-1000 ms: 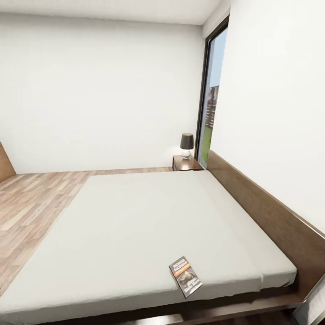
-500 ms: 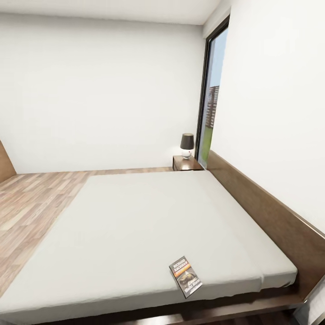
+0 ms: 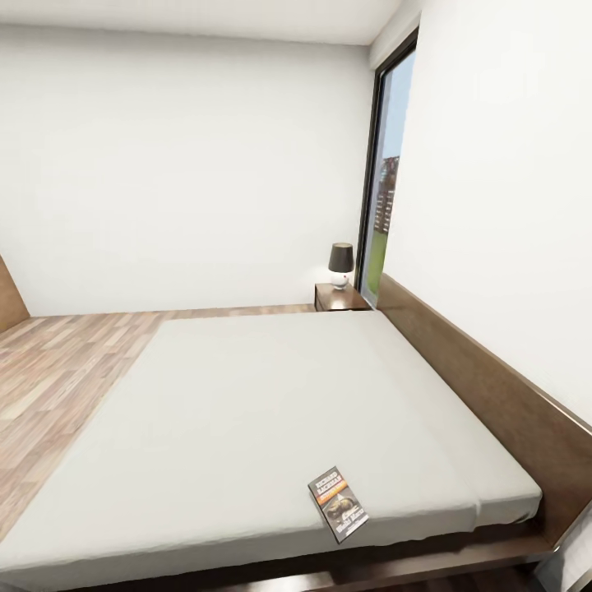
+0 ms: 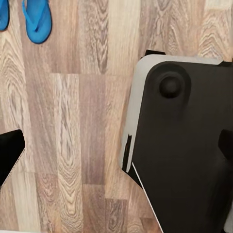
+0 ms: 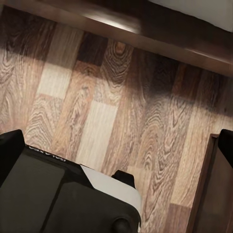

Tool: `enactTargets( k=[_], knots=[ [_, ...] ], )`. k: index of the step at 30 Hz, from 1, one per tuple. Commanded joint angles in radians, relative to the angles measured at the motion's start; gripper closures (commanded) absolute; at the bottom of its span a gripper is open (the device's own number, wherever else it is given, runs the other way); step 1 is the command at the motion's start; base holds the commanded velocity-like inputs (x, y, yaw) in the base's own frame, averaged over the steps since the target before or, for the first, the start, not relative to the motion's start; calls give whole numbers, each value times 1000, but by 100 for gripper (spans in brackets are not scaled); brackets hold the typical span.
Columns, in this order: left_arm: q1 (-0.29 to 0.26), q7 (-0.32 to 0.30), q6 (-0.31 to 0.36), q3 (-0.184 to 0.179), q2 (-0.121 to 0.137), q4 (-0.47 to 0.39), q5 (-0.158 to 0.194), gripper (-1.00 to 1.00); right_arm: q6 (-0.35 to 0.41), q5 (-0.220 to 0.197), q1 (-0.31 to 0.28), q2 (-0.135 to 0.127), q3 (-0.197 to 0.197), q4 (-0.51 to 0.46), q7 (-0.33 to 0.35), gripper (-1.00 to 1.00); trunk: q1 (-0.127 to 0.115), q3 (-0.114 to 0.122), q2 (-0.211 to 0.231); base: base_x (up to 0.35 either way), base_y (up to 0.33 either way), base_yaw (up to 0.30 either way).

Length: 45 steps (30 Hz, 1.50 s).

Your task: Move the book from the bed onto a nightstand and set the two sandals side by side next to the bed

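Note:
The book [image 3: 338, 503] lies flat on the grey mattress of the bed [image 3: 247, 411], close to the mattress's near edge. A nightstand [image 3: 339, 298] stands at the bed's far corner beside the window. In the left wrist view, one blue sandal [image 4: 36, 19] lies on the plank floor, and the edge of a second sandal [image 4: 2, 14] shows beside it. My left gripper [image 4: 116, 148] hangs open over the floor and my own black base [image 4: 184, 145]. My right gripper [image 5: 116, 148] is open above the floor beside the bed's dark frame [image 5: 145, 24].
A lamp [image 3: 340, 263] with a dark shade stands on the nightstand. The dark headboard [image 3: 493, 395] runs along the white wall on the right. Wood floor [image 3: 57, 370] stretches to the left of the bed. A dark wooden piece [image 5: 213, 194] stands near my right gripper.
The head view has shifted very slightly; the book and the bed lie as before.

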Motion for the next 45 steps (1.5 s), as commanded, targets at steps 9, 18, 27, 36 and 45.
enactTargets(
  k=[9, 18, 27, 36, 45],
  knots=[
    [0, -62, 59, 8, 63, -191, 22, -100, -8, -12, -1, -5, 3, 9, -13, -100, 1, -2, -2, 0, 0, 0],
    [22, -268, 402, 12, 252, -629, 119, -100, -9, -11, -1, -11, 3, 14, -16, -100, 1, -2, -2, 0, 0, 0],
    [55, -343, 817, 225, 339, -1193, 143, -100, -10, -11, -2, -17, 1, 13, -16, -100, 1, -2, -2, 0, 0, 0],
    [71, -437, 1146, 589, 422, -1518, 150, -100, -10, -15, -3, -39, -1, 11, -8, -100, 1, -2, -2, 0, 0, 0],
    [-8, -462, 1195, 671, 506, -1562, 150, -100, -4, -38, -3, -74, -6, 36, 94, -100, 1, -2, -2, 0, 0, 0]
  ],
)
